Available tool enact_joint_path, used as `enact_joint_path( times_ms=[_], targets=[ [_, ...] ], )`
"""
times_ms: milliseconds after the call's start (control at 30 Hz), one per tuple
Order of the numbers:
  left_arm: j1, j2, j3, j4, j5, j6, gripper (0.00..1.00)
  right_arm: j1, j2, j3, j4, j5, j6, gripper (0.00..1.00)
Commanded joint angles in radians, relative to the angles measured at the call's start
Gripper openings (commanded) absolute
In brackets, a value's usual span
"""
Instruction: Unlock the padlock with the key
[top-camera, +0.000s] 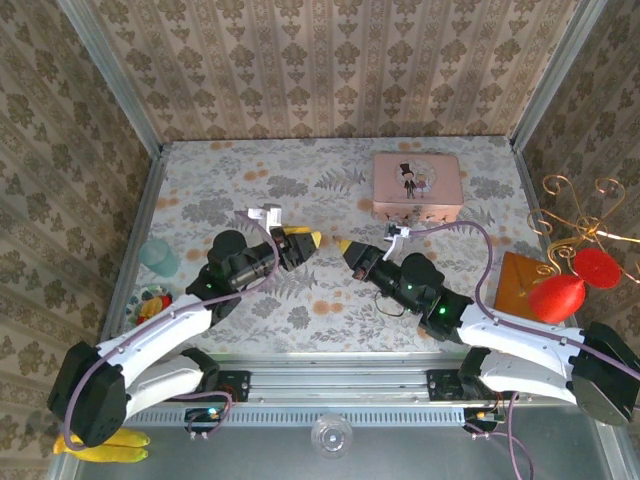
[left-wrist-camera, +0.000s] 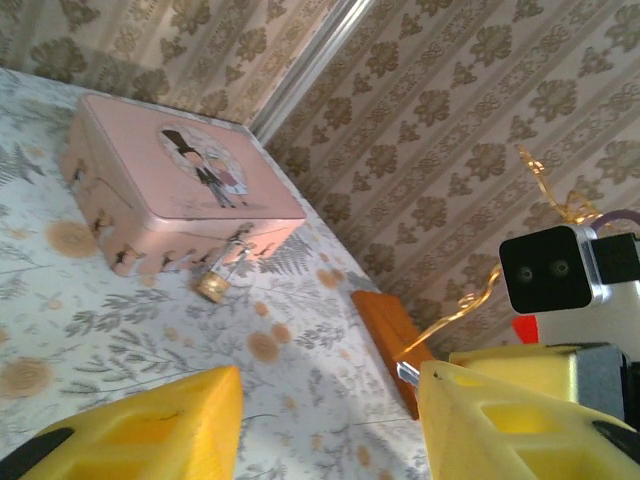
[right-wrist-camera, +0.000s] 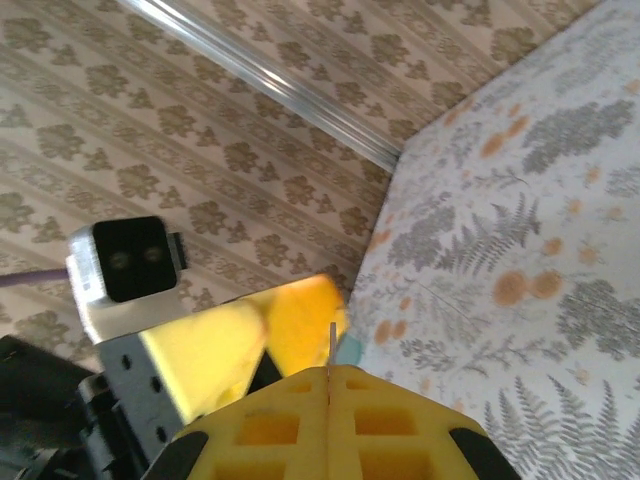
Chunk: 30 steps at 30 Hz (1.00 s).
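The small brass padlock (left-wrist-camera: 213, 285) hangs at the front of the pink tin (left-wrist-camera: 170, 190) at the back of the table (top-camera: 300, 185), right of centre. My left gripper (top-camera: 305, 243) hovers mid-table, open with nothing between its yellow fingers (left-wrist-camera: 150, 430). Facing it tip to tip, my right gripper (top-camera: 347, 250) is shut on the key (right-wrist-camera: 329, 345), whose thin blade sticks out from between the closed fingers. In the left wrist view a silvery tip of the key (left-wrist-camera: 406, 373) peeks out beside my left gripper's (left-wrist-camera: 330, 385) right finger.
An orange wooden block (top-camera: 520, 283) and a gold wire stand with red balls (top-camera: 560, 295) sit at the right edge. A teal cup (top-camera: 160, 258) and a colourful toy (top-camera: 152, 303) lie at the left. Patterned walls enclose three sides.
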Motion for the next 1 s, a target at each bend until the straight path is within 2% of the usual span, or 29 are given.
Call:
enact_joint_path(
  times_ms=[0, 333, 733, 967],
  targets=[
    [-0.013, 0.026, 0.05, 0.104, 0.066, -0.099, 0.51, 0.018, 0.001, -0.003, 0.1, 0.021, -0.061, 0.0],
    [-0.041, 0.091, 0.09, 0.167, 0.119, -0.151, 0.46, 0.032, 0.012, -0.003, 0.123, 0.022, -0.076, 0.0],
    [-0.052, 0.105, 0.116, 0.169, 0.156, -0.156, 0.21, 0.033, 0.0, -0.01, 0.112, 0.051, -0.082, 0.0],
    [-0.055, 0.105, 0.115, 0.162, 0.167, -0.157, 0.26, 0.033, -0.02, -0.016, 0.103, 0.078, -0.082, 0.0]
  ],
)
